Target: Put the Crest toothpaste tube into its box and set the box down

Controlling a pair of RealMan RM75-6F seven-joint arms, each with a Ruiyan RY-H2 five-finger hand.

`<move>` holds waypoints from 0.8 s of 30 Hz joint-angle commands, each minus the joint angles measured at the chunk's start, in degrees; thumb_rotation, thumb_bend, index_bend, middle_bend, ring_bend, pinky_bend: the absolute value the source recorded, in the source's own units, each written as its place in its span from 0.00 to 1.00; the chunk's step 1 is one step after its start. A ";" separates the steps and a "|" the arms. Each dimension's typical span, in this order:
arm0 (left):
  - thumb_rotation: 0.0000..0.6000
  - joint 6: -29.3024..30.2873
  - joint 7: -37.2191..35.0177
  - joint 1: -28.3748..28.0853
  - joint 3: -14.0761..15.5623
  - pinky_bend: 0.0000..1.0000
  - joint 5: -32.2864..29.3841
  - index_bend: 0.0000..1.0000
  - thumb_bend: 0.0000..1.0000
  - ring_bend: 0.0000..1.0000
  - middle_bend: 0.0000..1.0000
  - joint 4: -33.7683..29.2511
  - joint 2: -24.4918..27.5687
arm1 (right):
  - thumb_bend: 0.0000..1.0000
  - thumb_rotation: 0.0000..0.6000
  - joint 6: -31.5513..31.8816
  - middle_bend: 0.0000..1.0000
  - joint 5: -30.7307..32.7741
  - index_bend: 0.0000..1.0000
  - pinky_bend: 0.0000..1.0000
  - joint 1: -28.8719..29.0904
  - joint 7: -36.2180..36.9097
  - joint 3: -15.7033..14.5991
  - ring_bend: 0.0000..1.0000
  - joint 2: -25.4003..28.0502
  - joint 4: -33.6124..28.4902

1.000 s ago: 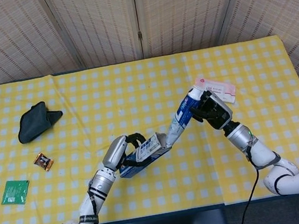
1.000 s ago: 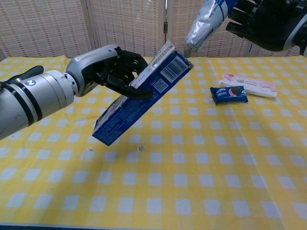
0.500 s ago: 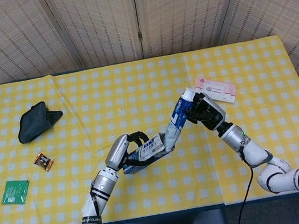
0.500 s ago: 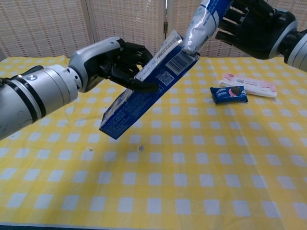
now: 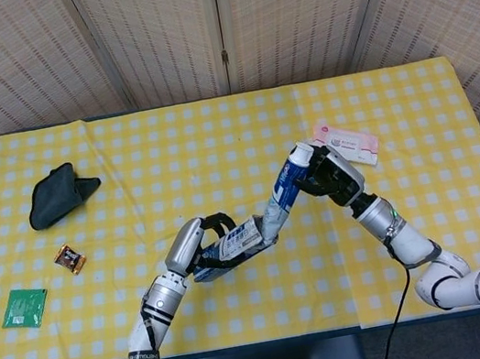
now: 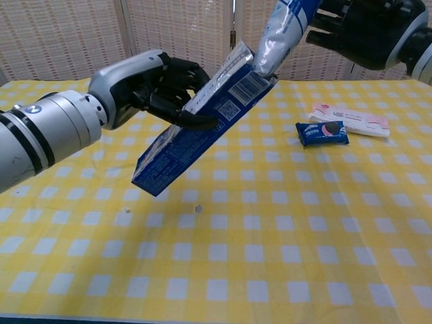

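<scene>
My left hand (image 6: pixel 158 88) (image 5: pixel 202 240) grips the blue Crest box (image 6: pixel 196 128) (image 5: pixel 233 247) around its middle and holds it tilted above the table, open end up and to the right. My right hand (image 6: pixel 368 30) (image 5: pixel 332 174) holds the toothpaste tube (image 6: pixel 280 34) (image 5: pixel 280 196) by its upper part. The tube slants down to the left, and its crimped silver end sits at the box's open mouth, just inside the flap.
A small blue cookie pack (image 6: pixel 322 133) and a pink-and-white packet (image 6: pixel 351 119) (image 5: pixel 346 142) lie on the yellow checked cloth at right. A dark pouch (image 5: pixel 59 195), a small snack packet (image 5: pixel 69 258) and a green packet (image 5: pixel 24 307) lie far left.
The tube's end shifted slightly at the box's open mouth. The box rose toward it, then dropped back slightly to the left.
</scene>
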 commanded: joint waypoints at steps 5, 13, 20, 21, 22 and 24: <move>1.00 0.23 -0.25 0.23 -0.67 0.46 -0.90 0.69 0.23 0.65 0.69 -0.65 0.49 | 0.34 1.00 2.00 0.71 -1.50 0.95 0.89 0.38 -3.68 -0.70 0.85 -1.64 1.20; 1.00 -0.74 0.08 0.03 -0.56 0.46 -1.66 0.69 0.23 0.65 0.69 -0.65 0.89 | 0.34 1.00 6.79 0.71 -4.57 0.95 0.89 0.31 -13.26 -0.70 0.85 0.28 0.05; 1.00 -1.00 -0.64 0.24 -1.05 0.46 -2.85 0.69 0.23 0.65 0.69 -1.60 1.19 | 0.34 1.00 12.54 0.71 -5.35 0.95 0.89 -1.36 -21.33 -0.22 0.85 0.71 -2.50; 1.00 -1.14 -0.90 0.31 -1.18 0.46 -3.19 0.69 0.23 0.65 0.69 -1.89 1.34 | 0.34 1.00 13.11 0.71 -5.30 0.95 0.89 -1.55 -21.98 -0.20 0.85 0.64 -2.58; 1.00 -1.25 -1.15 0.37 -1.28 0.46 -3.45 0.69 0.23 0.65 0.69 -2.15 1.44 | 0.34 1.00 13.45 0.71 -5.20 0.95 0.89 -1.67 -22.32 -0.17 0.85 0.54 -2.58; 1.00 -1.66 -1.84 0.48 -1.53 0.46 -4.05 0.69 0.23 0.65 0.69 -2.83 1.76 | 0.34 1.00 13.87 0.71 -5.06 0.95 0.89 -1.80 -22.80 -0.25 0.85 0.36 -2.37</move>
